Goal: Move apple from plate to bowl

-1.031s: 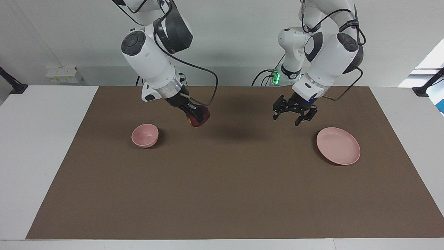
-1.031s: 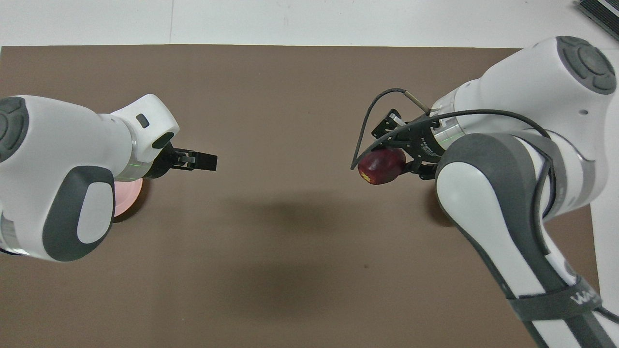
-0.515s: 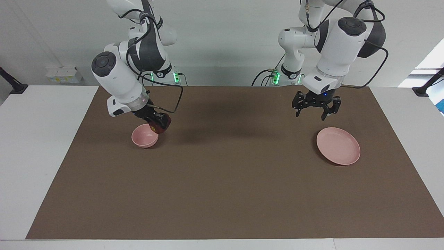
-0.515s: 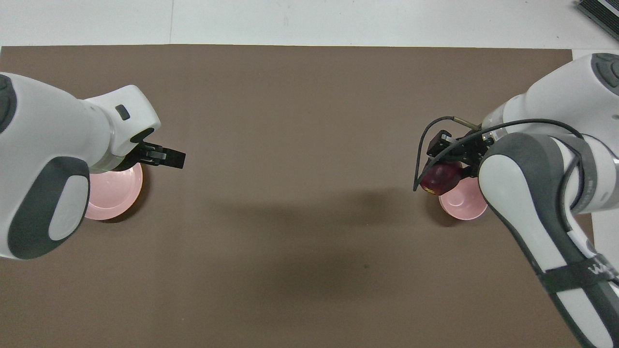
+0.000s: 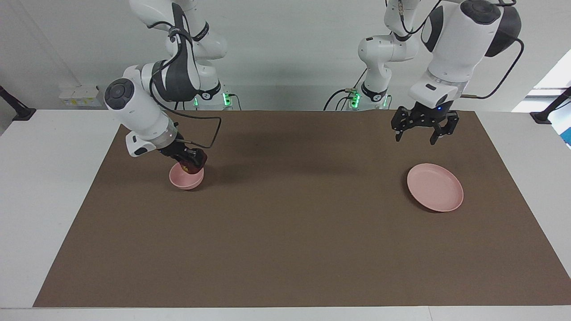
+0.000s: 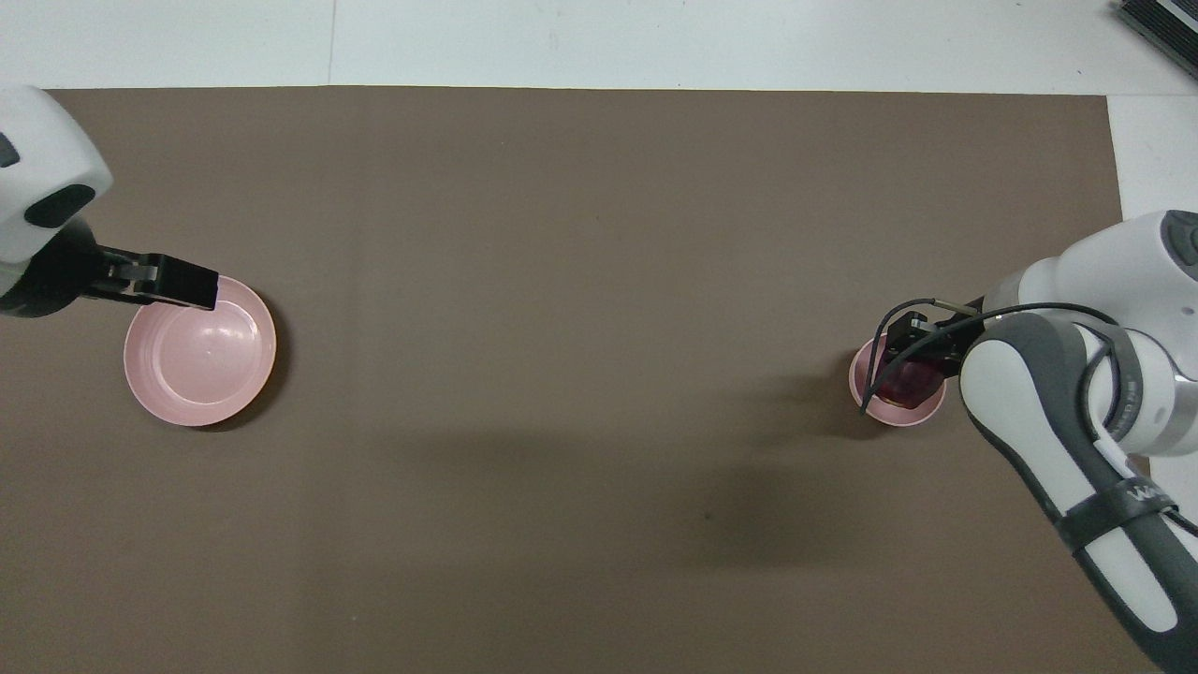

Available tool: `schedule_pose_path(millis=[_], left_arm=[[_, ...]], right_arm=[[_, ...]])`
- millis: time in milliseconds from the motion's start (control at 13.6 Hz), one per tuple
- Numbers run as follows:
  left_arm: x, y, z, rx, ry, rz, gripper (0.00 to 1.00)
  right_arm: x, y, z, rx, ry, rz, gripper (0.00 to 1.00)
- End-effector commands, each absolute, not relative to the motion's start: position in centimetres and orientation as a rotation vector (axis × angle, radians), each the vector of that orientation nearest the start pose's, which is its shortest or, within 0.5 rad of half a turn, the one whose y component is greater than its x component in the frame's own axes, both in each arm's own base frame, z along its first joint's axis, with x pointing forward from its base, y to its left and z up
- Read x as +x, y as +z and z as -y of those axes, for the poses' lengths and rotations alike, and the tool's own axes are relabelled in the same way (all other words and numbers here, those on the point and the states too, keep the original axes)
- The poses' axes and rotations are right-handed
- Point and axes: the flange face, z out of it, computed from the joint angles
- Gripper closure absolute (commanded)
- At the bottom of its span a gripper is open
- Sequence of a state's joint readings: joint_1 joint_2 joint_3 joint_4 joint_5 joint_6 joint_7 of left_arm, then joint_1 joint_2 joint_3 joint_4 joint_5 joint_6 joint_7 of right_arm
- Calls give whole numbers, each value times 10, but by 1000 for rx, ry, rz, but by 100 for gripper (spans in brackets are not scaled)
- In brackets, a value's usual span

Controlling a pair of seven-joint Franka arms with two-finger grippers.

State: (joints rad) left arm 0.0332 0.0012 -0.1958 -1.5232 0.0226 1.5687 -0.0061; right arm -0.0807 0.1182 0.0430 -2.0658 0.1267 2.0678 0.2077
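Observation:
The small pink bowl [image 5: 180, 180] stands on the mat toward the right arm's end of the table; it also shows in the overhead view [image 6: 878, 410]. My right gripper [image 5: 194, 164] is down at the bowl's mouth, shut on the dark red apple [image 5: 192, 169], which is still held just above the bowl [image 6: 904, 386]. The wide pink plate [image 5: 435, 187] lies bare toward the left arm's end [image 6: 199, 351]. My left gripper [image 5: 424, 133] is open and empty, raised over the mat beside the plate's edge that is nearer to the robots [image 6: 182, 286].
A brown mat [image 5: 290, 214] covers most of the white table. A black cable [image 5: 209, 133] loops from the right wrist just above the bowl.
My right gripper carried the apple from over the mat's middle toward the right arm's end and lowered it to just above the bowl. My left gripper rose and drew back toward its own end.

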Motion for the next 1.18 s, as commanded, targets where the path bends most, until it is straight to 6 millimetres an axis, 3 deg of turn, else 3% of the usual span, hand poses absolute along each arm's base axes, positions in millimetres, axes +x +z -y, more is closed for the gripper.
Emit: schedule_pose_path(millis=[0,74,147,368,589,883,1031,1104], left_arm=[[545,666,77,-3097,-34,-299,0],[545,673,65,-3101,-35,-276,0],[543,672,58,-3106,-6,-262,0],[541,673,59,-3115,0,-294,0],[539,677,54,-3142,-26,-275,0],[534,682,53,-3145,-34,-264,0],[534,682,50,-3144,-34,-254,0],[534,682,48,-3144,-34,-249,0]], right_arm=[[554,352,20,-3019,162,-441,85],[554,353,20,-3019,169,-442,14],[556,355,21,-3018,169,-441,0],[567,384,13,-3034,116,-404,0],[586,428,13,-3125,63,-308,0],[599,484,-11,-3175,11,-169,0],[599,518,-19,-3173,-6,-147,0],[597,545,-20,-3155,-31,-110,0]])
